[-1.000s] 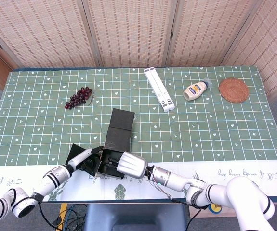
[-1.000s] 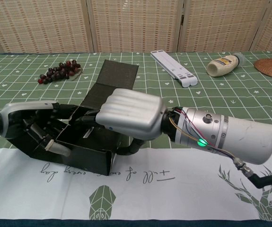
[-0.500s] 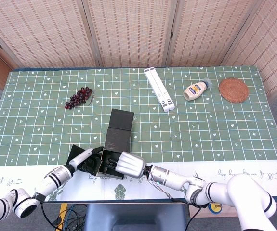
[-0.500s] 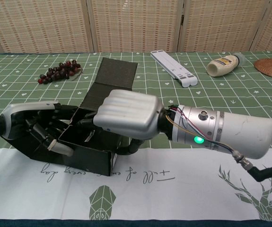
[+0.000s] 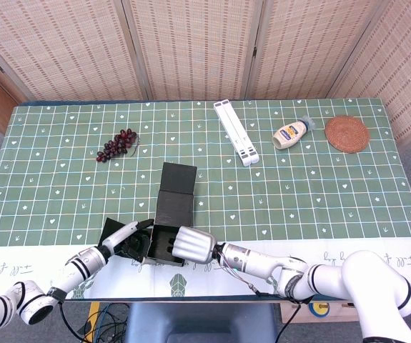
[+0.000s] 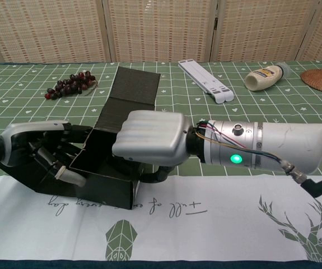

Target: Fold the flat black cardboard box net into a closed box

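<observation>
- Black cardboard box [image 5: 168, 225], partly erected, sits low and left of centre in the head view, at the near edge of the table [image 5: 319, 186]; its long lid flap [image 5: 178, 179] stands up, pointing up the frame.
- Your right hand [image 6: 149, 140] covers the open body of the box from the right side. The dark fingers curl down out of sight, so you cannot tell how firmly they grip a wall.
- Your left hand [image 6: 43, 154] sits against the box's left side, fingers bent around the side flap [image 5: 114, 230] and pressing on it.
- Expect thin card: light, stiff along the panels, weak at the creases. It will probably slide on the tablecloth and spring back if released, so brace it on both sides.
- Take hold at the panel edges near the fold lines, not mid-panel, where it would likely buckle.
- The box lies between your two hands, touching both; the lid flap is beyond them, untouched.
- Well apart at the top of the frame: grapes [image 5: 117, 144], a white stand [image 5: 236, 132], a mayonnaise bottle [image 5: 291, 133], a woven coaster [image 5: 346, 133].
</observation>
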